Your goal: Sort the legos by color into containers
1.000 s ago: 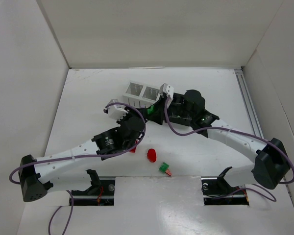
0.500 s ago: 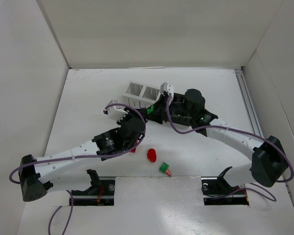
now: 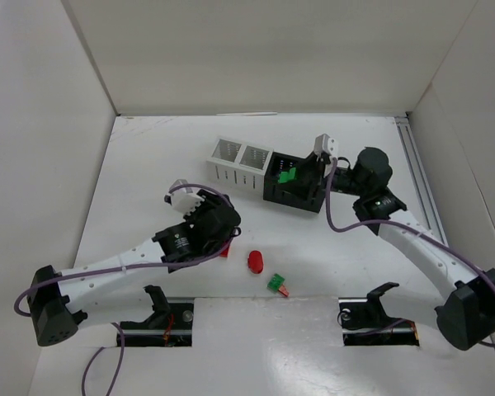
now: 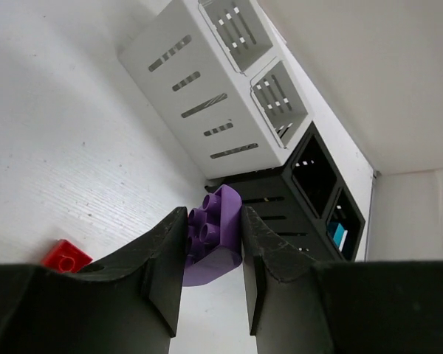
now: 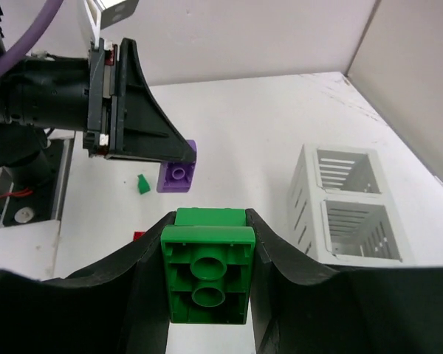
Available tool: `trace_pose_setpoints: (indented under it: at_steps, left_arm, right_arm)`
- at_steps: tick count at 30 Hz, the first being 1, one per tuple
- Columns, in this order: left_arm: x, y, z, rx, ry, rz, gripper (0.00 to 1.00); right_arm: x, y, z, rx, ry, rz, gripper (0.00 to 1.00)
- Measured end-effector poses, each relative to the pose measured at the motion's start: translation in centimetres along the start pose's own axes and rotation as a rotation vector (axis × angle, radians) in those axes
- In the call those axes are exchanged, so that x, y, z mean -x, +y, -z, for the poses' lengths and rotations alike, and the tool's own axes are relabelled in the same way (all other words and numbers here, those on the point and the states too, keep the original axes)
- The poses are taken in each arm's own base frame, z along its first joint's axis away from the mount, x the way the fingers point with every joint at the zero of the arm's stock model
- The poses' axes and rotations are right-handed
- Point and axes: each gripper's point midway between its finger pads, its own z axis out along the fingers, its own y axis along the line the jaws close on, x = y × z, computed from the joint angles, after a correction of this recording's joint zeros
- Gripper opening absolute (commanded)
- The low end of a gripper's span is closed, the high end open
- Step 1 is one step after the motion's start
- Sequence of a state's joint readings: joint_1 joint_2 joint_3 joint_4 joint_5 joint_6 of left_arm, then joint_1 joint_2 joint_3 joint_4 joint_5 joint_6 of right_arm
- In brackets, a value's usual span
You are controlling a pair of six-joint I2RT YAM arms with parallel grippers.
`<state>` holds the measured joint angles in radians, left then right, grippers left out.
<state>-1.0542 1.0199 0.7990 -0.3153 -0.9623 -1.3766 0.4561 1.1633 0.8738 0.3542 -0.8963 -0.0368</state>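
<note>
Right claw (image 5: 207, 247) pinches a green brick (image 5: 207, 279), left claw (image 4: 213, 227) a rounded, studded purple lego (image 4: 217, 247).

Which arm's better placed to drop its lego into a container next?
Right. The right gripper holds a green brick over the black cups; the left gripper, holding a purple piece, sits short of the row.

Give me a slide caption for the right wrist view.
Right gripper holds a green brick; beyond, the left gripper holds a purple brick; white cups at right.
</note>
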Motion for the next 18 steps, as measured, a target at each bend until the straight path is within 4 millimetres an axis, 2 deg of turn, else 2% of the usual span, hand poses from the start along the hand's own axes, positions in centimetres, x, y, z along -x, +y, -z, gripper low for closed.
trace_pose_setpoints:
  at_steps: [4, 8, 13, 18]
  left_arm:
    - [0.3, -0.3, -0.3, -0.016, -0.006, -0.054, 0.00]
    - [0.5, -2.5, -1.9, -0.069, 0.012, -0.152, 0.00]
    - [-0.7, -7.9, -5.8, -0.205, 0.110, -0.301, 0.00]
    - [-4.2, -13.1, -7.8, -0.366, 0.194, -0.453, 0.00]
  right_arm:
    - [-0.4, -1.0, 1.9, -0.043, 0.033, 0.037, 0.16]
    - [-2.7, -2.7, 4.7, -0.146, 0.119, 0.041, 0.16]
    - [-6.4, -4.0, 7.8, -0.267, 0.275, 0.027, 0.16]
    - [-9.9, -5.0, 11.3, -0.389, 0.455, 0.010, 0.16]
